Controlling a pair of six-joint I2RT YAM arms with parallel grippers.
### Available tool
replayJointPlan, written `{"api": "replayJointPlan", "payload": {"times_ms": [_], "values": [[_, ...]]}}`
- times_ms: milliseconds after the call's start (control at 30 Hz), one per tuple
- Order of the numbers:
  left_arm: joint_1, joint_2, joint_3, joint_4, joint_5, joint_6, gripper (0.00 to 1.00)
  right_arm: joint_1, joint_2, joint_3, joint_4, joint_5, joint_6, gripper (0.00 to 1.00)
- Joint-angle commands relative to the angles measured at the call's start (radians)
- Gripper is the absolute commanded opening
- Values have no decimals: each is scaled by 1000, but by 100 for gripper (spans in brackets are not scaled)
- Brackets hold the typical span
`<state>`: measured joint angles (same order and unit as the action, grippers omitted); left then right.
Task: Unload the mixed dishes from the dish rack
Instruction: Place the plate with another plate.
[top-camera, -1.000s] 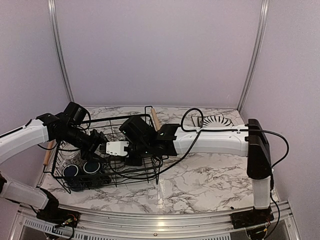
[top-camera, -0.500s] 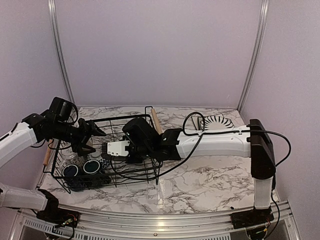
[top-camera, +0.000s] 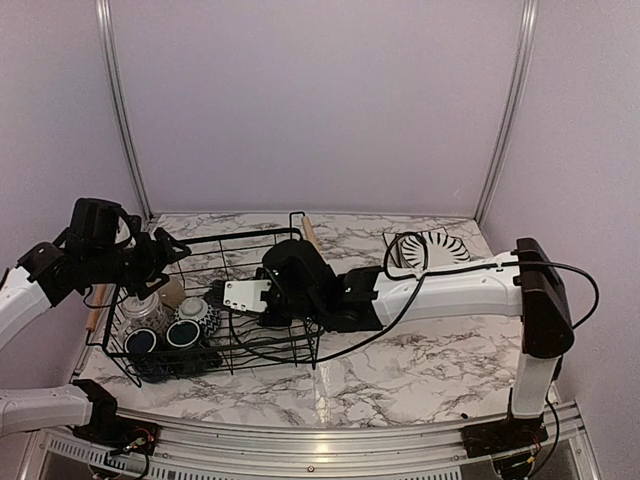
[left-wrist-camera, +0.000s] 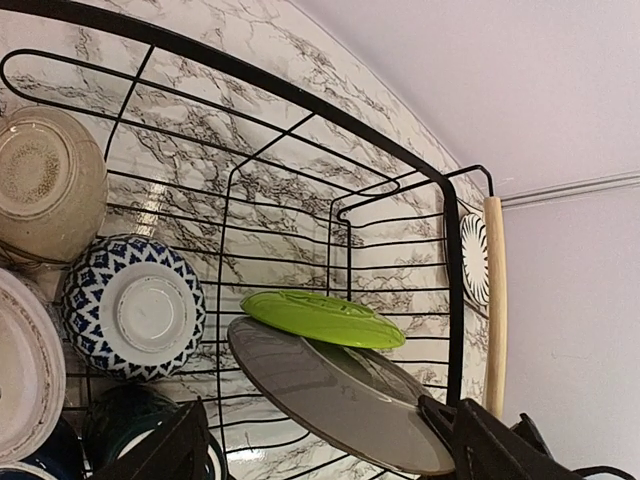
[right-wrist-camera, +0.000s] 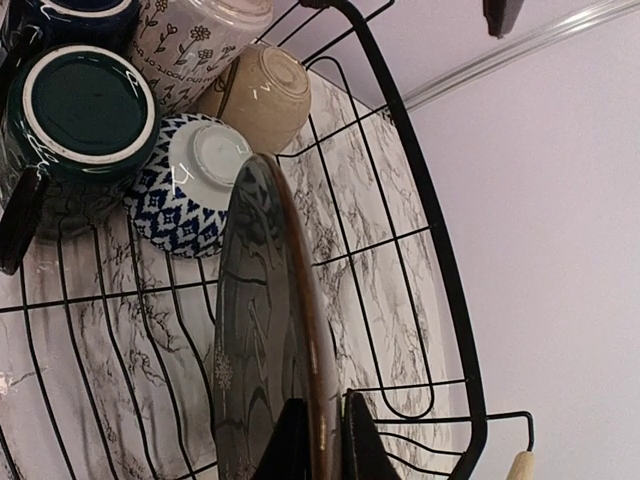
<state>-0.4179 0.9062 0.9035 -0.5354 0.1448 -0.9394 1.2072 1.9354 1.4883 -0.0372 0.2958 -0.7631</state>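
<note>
Grey plate (right-wrist-camera: 260, 330) is clamped at its rim by R end effector (right-wrist-camera: 322, 440), held on edge inside dish rack (right-wrist-camera: 432, 232) for drawing out btwn wires. L end effector (left-wrist-camera: 325, 445) is spread apart, empty, at rack's left end, prob. leaving lift path free.

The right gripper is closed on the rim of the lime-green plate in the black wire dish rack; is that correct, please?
Not quite: the right wrist view shows the right gripper closed on the rim of the grey round plate in the black wire dish rack.
</note>
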Motion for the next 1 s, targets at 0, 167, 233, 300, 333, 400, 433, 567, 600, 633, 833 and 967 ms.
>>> {"api": "replayJointPlan", "payload": {"times_ms": [0,167,233,300,333,400,433,567,600,633,833,967], "values": [[-40,-3,-36,69,-65,-7,86,5,-93,-5,207,68,-48,0],[-47,-9,-49,78,-73,-5,86,5,-96,12,195,66,-105,0],[-47,-19,-66,91,-77,-12,86,5,-110,14,187,23,-110,0],[-47,-29,-79,109,-77,-17,86,4,-111,32,150,-5,-118,0],[-47,-31,-82,111,-77,-21,87,3,-110,44,128,-18,-116,0],[-47,-37,-82,109,-84,-20,87,3,-115,54,92,-54,-115,0],[-47,-41,-80,104,-93,-17,87,3,-121,49,93,-61,-116,0],[-47,-54,-67,86,-127,-1,88,-1,-146,47,62,-115,-117,0],[-47,-56,-64,85,-130,1,88,-1,-148,54,47,-127,-112,0],[-47,-56,-62,84,-131,4,88,-1,-150,59,41,-139,-106,0],[-47,-56,-57,86,-139,11,89,-2,-166,51,14,-127,-100,0],[-47,-55,-57,90,-140,12,89,-2,-186,45,-3,-107,-104,0]]}}
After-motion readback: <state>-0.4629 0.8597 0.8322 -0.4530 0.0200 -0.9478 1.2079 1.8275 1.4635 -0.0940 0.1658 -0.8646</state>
